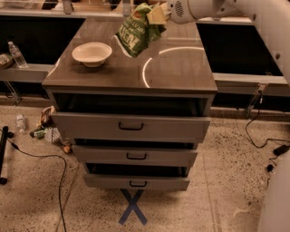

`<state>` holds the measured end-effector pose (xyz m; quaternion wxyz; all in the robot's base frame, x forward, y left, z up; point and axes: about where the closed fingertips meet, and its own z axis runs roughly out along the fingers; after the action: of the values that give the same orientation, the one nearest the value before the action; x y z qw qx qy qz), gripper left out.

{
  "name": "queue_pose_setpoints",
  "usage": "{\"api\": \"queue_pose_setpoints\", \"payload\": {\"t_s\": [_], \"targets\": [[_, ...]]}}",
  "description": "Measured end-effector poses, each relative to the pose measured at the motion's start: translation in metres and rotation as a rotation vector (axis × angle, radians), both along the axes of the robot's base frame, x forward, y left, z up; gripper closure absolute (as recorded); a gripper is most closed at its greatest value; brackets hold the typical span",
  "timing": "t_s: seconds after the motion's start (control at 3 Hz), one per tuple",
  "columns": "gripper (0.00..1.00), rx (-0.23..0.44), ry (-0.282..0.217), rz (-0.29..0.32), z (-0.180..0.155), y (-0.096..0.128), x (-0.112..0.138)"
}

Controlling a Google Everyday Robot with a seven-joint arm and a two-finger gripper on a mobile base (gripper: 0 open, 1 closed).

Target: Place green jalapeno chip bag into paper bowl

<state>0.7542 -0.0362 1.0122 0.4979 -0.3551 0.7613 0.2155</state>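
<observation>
Green jalapeno chip bag (137,32) hangs in camera view from the gripper (156,14), clamped on its top edge, above the cabinet top (181,72), not yet over the paper bowl (92,53) (smaller than the bag): best centre it over the bowl, lower, then release.

Your gripper (159,12), high over the cabinet's back edge, pinches the green jalapeno chip bag (138,32), which is crinkled, shiny foil. Below and to its left, the paper bowl (92,53) looks matt. The cabinet top (181,72) under it is smooth and glossy, mirroring light.
</observation>
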Motion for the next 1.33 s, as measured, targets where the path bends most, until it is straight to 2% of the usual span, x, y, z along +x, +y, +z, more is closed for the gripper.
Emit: {"api": "queue_pose_setpoints", "payload": {"t_s": [0.33, 0.67, 1.0, 1.33], "targets": [[1.0, 0.058, 0.017, 0.028, -0.004, 0.035, 0.0], [1.0, 0.124, 0.014, 0.09, 0.002, 0.083, 0.003], [1.0, 0.172, -0.001, 0.159, 0.013, 0.123, 0.008], [1.0, 0.196, -0.009, 0.202, 0.015, 0.155, 0.018]]}}
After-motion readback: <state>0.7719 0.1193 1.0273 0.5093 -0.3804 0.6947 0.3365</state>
